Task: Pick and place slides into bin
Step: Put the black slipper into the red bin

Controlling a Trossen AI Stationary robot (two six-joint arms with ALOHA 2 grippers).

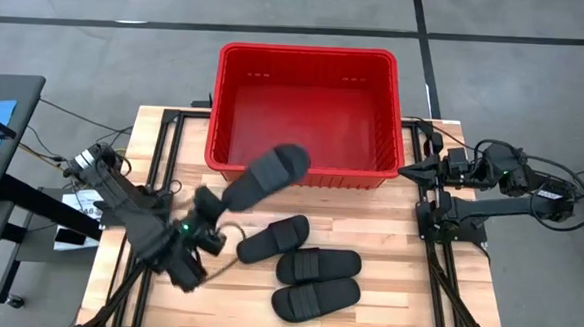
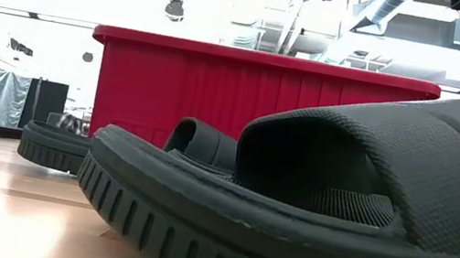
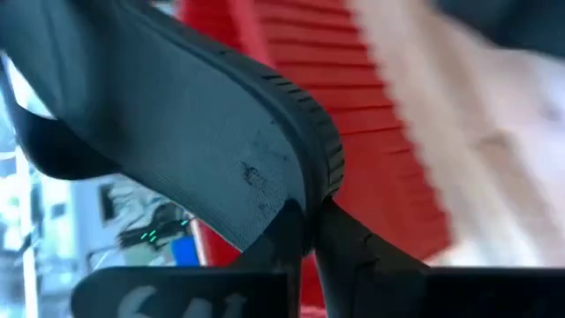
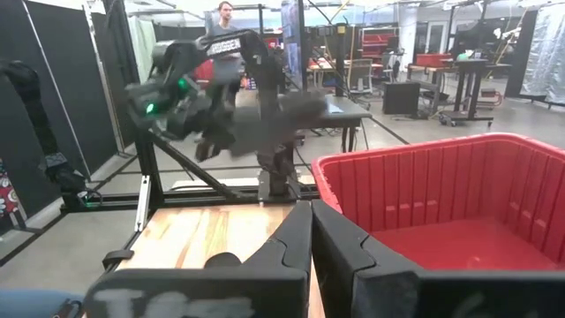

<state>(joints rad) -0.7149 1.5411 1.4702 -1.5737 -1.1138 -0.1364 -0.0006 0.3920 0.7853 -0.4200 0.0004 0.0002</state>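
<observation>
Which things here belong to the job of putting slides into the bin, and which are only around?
Belong to the job:
- lifted slide, held by the shut left gripper
- three slides on the table
- red bin

Only around:
- right gripper, shut, waiting beside the bin
- person in the room behind

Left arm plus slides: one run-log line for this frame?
left gripper: shut on raised slide | bin: empty | three slides on table | right gripper: shut, parked

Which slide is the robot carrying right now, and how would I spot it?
Find the red bin at the table's far edge. Over its near-left rim hangs one black slide, pinched at the heel by the left gripper. The other three slides lie flat on the wood.
</observation>
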